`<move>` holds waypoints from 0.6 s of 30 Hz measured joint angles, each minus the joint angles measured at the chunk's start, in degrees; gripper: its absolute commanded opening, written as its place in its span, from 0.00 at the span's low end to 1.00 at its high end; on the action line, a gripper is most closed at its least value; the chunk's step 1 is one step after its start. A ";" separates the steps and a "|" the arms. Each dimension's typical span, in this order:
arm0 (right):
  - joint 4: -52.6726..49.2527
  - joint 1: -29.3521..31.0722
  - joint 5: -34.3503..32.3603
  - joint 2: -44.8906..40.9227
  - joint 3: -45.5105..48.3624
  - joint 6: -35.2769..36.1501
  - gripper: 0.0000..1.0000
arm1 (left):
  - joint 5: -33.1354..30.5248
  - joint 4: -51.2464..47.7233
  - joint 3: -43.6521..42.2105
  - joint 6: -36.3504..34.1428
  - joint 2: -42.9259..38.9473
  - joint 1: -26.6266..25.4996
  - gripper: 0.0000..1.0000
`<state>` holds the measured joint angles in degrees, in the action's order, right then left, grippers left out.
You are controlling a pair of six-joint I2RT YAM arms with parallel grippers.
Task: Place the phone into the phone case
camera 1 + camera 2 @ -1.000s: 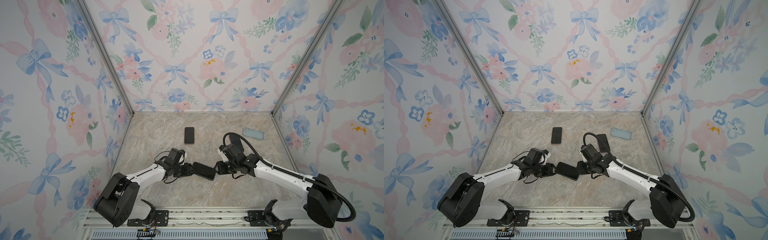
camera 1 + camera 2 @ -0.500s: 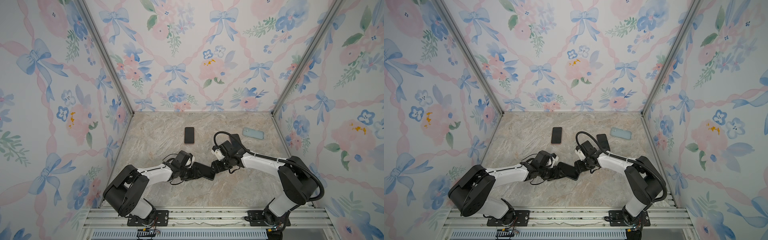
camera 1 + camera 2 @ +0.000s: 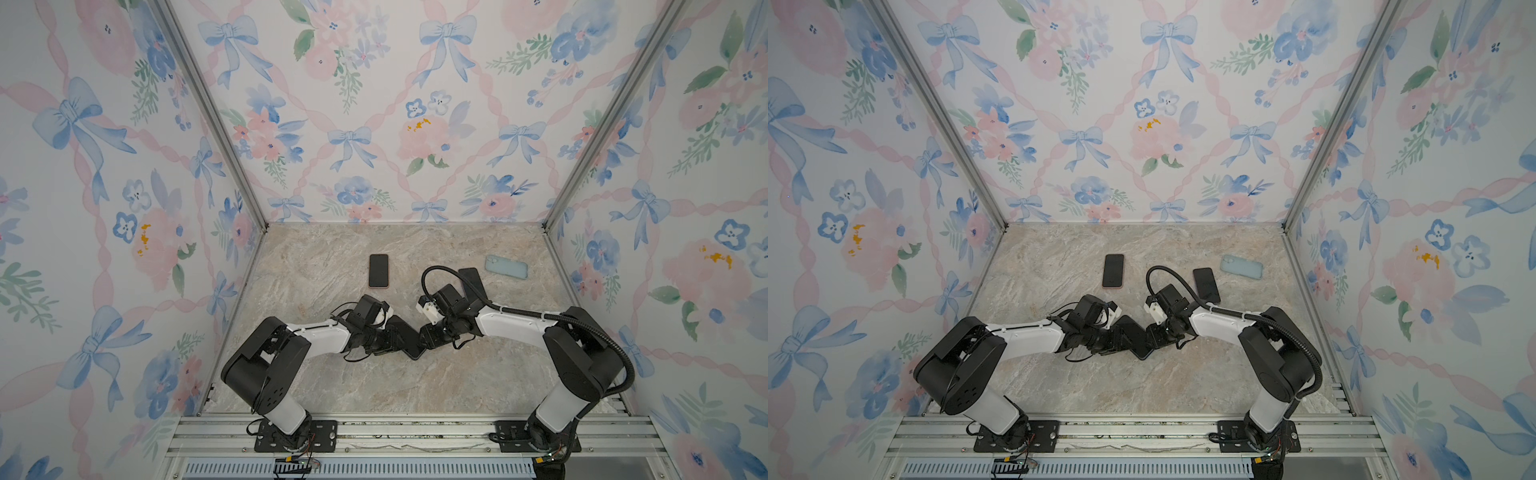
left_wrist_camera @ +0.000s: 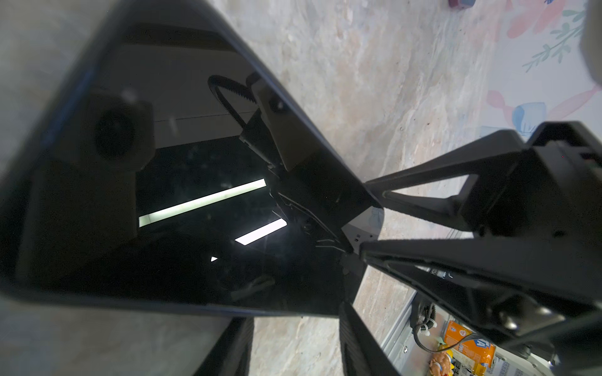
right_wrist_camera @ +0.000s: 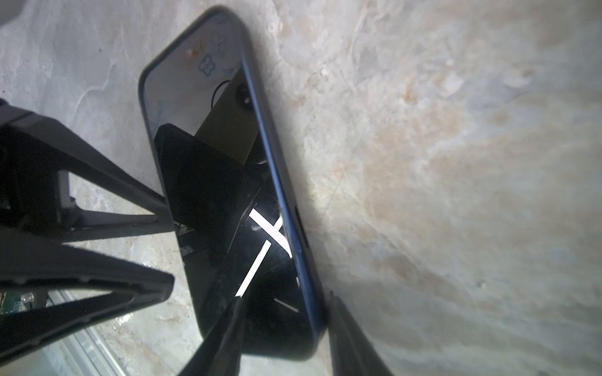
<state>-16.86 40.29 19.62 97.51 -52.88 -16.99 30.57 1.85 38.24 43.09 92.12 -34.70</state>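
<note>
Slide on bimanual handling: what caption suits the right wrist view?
Right gripper straddles one end of a dark phone on the marble table; left gripper at its long side.

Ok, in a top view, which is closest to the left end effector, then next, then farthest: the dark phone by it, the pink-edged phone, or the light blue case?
1. Dark phone, right at the left end effector, front centre.
2. Pink-edged phone, farther back, middle.
3. Light blue case, back right.

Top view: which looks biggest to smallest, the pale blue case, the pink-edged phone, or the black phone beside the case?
1. pale blue case, slightly the largest.
2. pink-edged phone and black phone: these look alike, so I won't rank them.
</note>
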 measured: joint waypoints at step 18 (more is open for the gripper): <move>3.37 5.70 -2.62 -6.69 6.40 -13.77 0.50 | -0.72 -0.24 3.67 -2.43 4.15 1.01 0.26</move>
<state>-13.50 46.00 16.99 90.83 -46.48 -30.76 29.85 1.61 41.91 40.66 96.27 -33.69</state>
